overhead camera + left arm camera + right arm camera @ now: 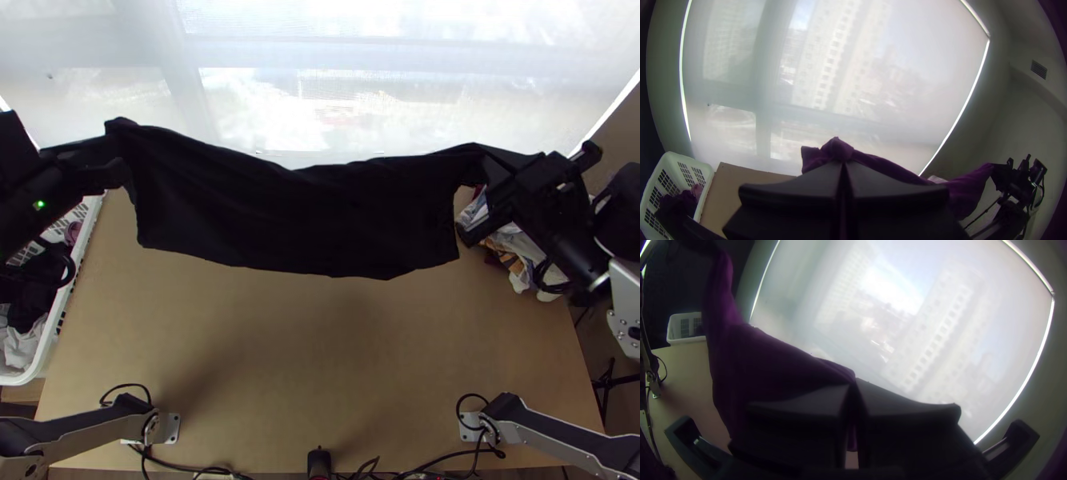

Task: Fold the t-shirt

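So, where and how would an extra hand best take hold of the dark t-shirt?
I'd pinch the t-shirt midway along its lower edge, from the table's near side: that edge hangs free, while the left hand and right hand hold its upper ends.

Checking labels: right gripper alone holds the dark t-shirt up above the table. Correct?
Not alone: the left gripper is shut on the t-shirt too, as the left wrist view shows. The right gripper does hold it, up above the table.
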Controlling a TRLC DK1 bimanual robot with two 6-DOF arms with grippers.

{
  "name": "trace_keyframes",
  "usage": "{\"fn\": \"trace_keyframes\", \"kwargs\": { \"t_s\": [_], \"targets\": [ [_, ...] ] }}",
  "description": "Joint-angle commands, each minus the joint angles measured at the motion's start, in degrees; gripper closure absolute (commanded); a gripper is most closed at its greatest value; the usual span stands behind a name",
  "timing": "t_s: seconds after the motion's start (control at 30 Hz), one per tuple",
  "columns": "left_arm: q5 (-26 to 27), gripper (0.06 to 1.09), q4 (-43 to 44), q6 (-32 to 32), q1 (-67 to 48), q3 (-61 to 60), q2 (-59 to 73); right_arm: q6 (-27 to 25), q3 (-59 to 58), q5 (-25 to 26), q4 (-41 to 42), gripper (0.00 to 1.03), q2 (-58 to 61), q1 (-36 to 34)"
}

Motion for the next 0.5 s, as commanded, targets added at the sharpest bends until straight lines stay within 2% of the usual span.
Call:
{"fn": "trace_keyframes", "kwargs": {
  "t_s": [0.0, 0.23, 0.47],
  "targets": [
    [1.2, 1.05, -7.1, 0.2, -7.1, -0.2, -5.6, 1.1, -0.1, 0.4, -6.7, 1.0, -6.3, 4.4],
    [5.0, 1.05, -16.7, -2.5, -7.2, -4.3, -13.5, 3.9, -2.1, 0.4, -16.7, 1.0, -12.4, 6.4],
    [4.9, 1.05, -17.6, -2.9, -5.5, -18.6, -23.4, 6.3, -9.9, 0.0, -22.5, 1.0, -18.2, 9.2]
  ]
}}
